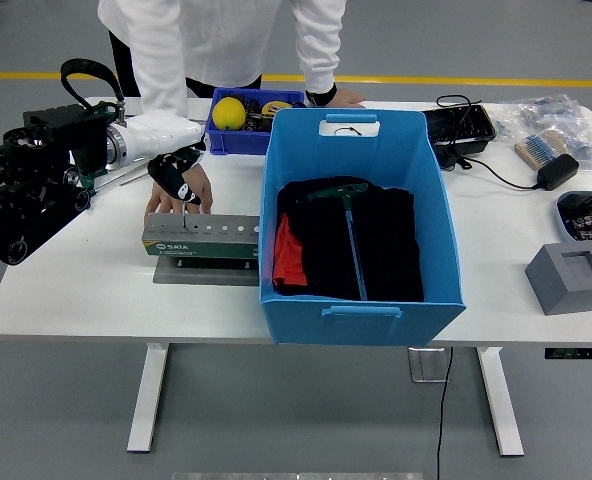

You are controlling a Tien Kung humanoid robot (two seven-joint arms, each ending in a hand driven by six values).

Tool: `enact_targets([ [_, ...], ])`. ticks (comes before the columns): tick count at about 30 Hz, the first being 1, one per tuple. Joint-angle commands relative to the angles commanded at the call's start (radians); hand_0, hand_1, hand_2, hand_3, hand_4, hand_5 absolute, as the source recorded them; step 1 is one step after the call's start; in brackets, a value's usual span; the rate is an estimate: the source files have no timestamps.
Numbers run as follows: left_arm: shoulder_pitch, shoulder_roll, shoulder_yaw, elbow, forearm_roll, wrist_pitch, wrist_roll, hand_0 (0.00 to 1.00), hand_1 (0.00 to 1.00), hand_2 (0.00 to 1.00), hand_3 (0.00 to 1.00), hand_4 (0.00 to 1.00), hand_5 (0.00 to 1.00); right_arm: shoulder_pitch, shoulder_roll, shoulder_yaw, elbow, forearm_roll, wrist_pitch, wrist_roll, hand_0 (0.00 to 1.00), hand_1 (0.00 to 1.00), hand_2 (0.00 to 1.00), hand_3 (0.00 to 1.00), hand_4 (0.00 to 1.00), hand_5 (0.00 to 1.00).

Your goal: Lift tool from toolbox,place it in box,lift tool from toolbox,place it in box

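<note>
A green and grey tool holder (201, 238) stands on a grey plate left of the big blue box (361, 300). My left hand (179, 180), black on a white forearm, hovers over the holder's left end with its fingers curled on a tool whose thin shaft (183, 213) reaches down to the holder's top. A person's hand (202, 193) rests right behind the holder, partly hidden by mine. Inside the blue box a green T-handle tool (348, 215) lies on black cloth. My right arm is out of view.
A small blue bin (238, 137) with a yellow ball stands behind the holder. The person's other hand (342, 97) rests behind the blue box. A black tray (460, 128), cables, an adapter (556, 171) and a grey block (570, 278) sit at the right.
</note>
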Motion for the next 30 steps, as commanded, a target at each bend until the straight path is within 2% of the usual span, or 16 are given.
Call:
enact_targets([
  [12,0.009,0.016,-0.100,-0.064,0.003,-0.002,0.003,0.139,0.002,0.002,0.030,0.806,0.453,0.002,0.000,0.010,0.000,-0.009,0.000,-0.002,0.676,0.667,0.714,0.560,0.776,0.660],
  [21,0.005,0.022,-0.185,-0.148,0.014,-0.005,0.010,0.138,0.002,0.002,0.029,0.799,0.459,0.003,0.000,0.010,0.000,-0.008,0.000,-0.002,0.677,0.667,0.714,0.560,0.776,0.660],
  [24,0.006,0.014,-0.223,-0.190,0.012,-0.002,0.013,0.139,0.002,0.002,0.025,0.791,0.466,0.003,0.000,0.007,0.000,-0.005,0.000,-0.001,0.676,0.667,0.714,0.560,0.776,0.661],
  [26,-0.002,-0.003,-0.250,-0.230,0.004,0.012,0.014,0.139,0.002,0.002,0.025,0.791,0.466,0.004,-0.001,0.001,0.000,-0.001,0.001,0.000,0.676,0.667,0.714,0.560,0.776,0.661],
  [30,-0.023,-0.041,-0.220,-0.261,-0.033,0.044,0.003,0.151,0.002,0.002,0.026,0.786,0.473,0.006,-0.002,-0.006,0.000,0.001,0.002,0.000,0.676,0.667,0.713,0.559,0.776,0.661],
])
